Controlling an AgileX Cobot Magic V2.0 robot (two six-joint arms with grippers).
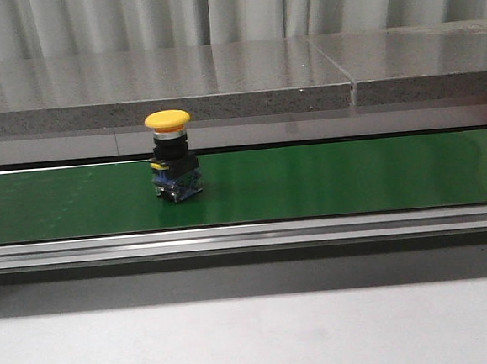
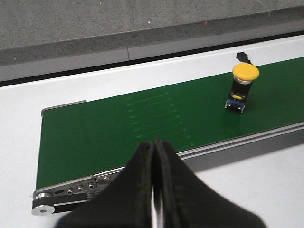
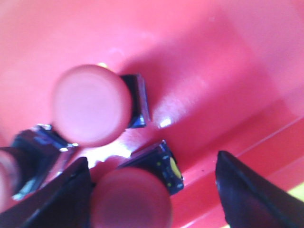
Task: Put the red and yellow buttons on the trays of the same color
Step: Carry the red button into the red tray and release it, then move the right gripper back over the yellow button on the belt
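front: yellow button (image 1: 171, 156) upright on green belt (image 1: 328, 179), at 9 o'clock of centre | left wrist: left end effector (image 2: 154, 190) pressed closed, empty; button at 2 o'clock | right wrist: right end effector (image 3: 152, 190) spread wide over red buttons (image 3: 91, 105) in red tray (image 3: 213, 61)

My left gripper (image 2: 155, 190) pressed closed over the near rail (image 2: 142, 164), green belt (image 2: 118, 128) running across, I see a yellow button (image 2: 242, 85) upright on it well off, grey ledge (image 2: 142, 33) behind.
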